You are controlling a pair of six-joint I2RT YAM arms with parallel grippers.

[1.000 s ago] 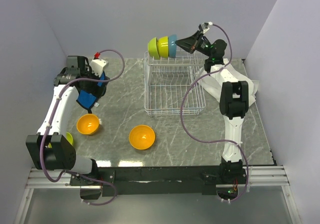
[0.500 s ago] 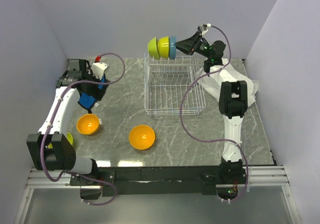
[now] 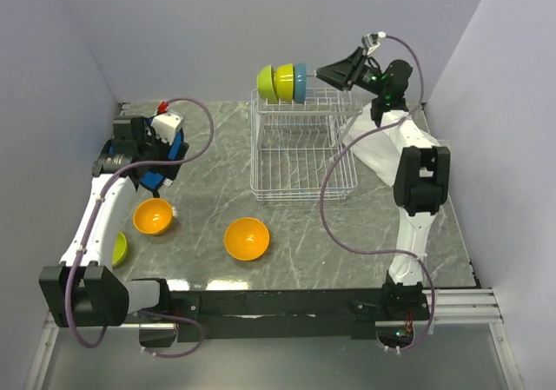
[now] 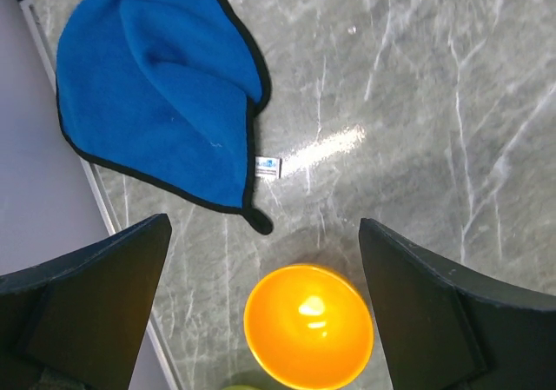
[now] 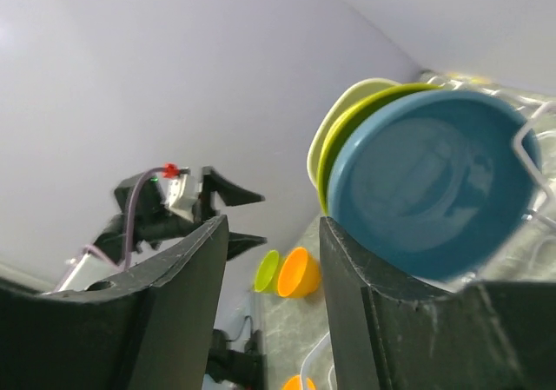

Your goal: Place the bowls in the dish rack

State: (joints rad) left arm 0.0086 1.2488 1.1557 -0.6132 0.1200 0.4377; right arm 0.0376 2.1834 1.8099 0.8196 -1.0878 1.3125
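Top external: dish rack [image 3: 300,160] holds two lime bowls [image 3: 276,82], one blue bowl [image 3: 301,82]; left pincer [image 4: 263,234], right pincer [image 5: 274,234] both released.

Bright, even overhead light; shadows soft, faint. Left wrist view: white glare streak on marble tabletop [image 4: 408,129], hot spot inside orange bowl [image 4: 308,325]; left gripper [image 4: 264,225] fingers [image 4: 87,303] near-black, edges soft. Right wrist view: light blue bowl [image 5: 434,181] shows glossy reflections, far background hazy.
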